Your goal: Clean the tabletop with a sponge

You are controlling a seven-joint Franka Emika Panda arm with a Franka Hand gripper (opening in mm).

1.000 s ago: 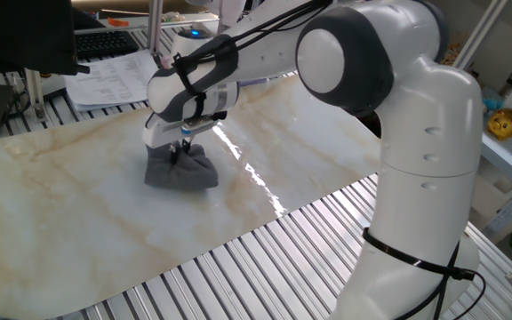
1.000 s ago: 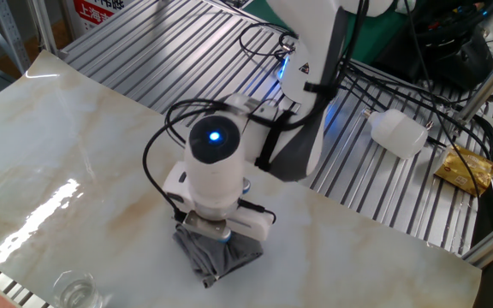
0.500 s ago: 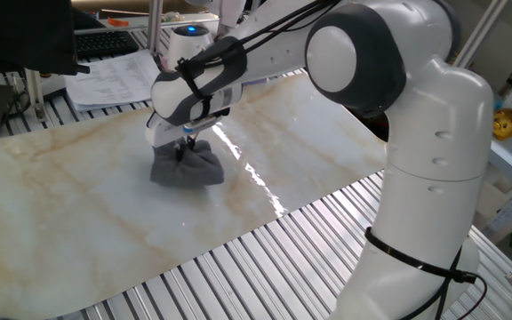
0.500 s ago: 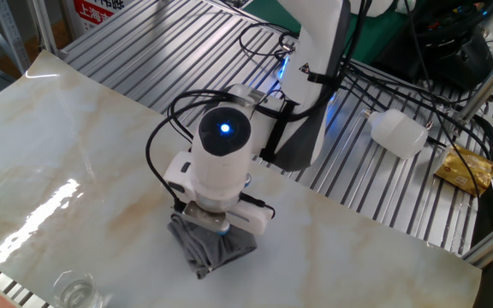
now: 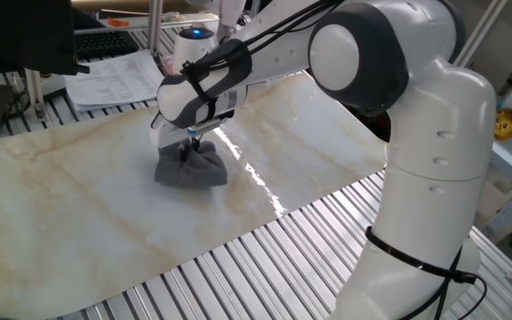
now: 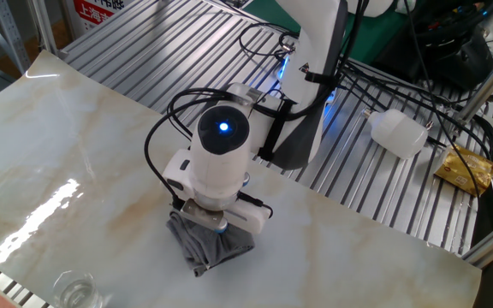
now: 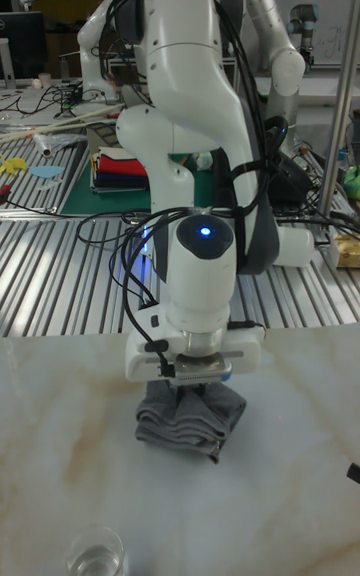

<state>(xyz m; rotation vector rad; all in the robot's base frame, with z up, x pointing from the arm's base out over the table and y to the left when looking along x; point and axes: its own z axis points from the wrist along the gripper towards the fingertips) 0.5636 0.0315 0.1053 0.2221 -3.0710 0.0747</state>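
The sponge (image 5: 191, 169) is a bunched dark grey pad lying on the cream marble-look tabletop (image 5: 78, 200). My gripper (image 5: 188, 148) points straight down with its fingers shut on the pad's top, pressing it onto the slab. In the other fixed view the sponge (image 6: 208, 246) spreads out below the gripper (image 6: 213, 228) on the tabletop (image 6: 50, 154). The tall fixed view shows the gripper (image 7: 195, 384) pinching the wrinkled sponge (image 7: 190, 419) against the tabletop (image 7: 290, 496); the fingertips are buried in the cloth.
A small clear glass (image 6: 75, 291) stands near the slab's front edge. Ribbed metal slats (image 5: 265, 258) surround the slab. Papers and a keyboard (image 5: 109, 53) lie behind it. A white plastic bottle (image 6: 398, 132) and cables lie on the slats.
The gripper has dragged the sponge a short way across the slab, rightward and away in one fixed view, leftward in the other. Its grip stays the same.
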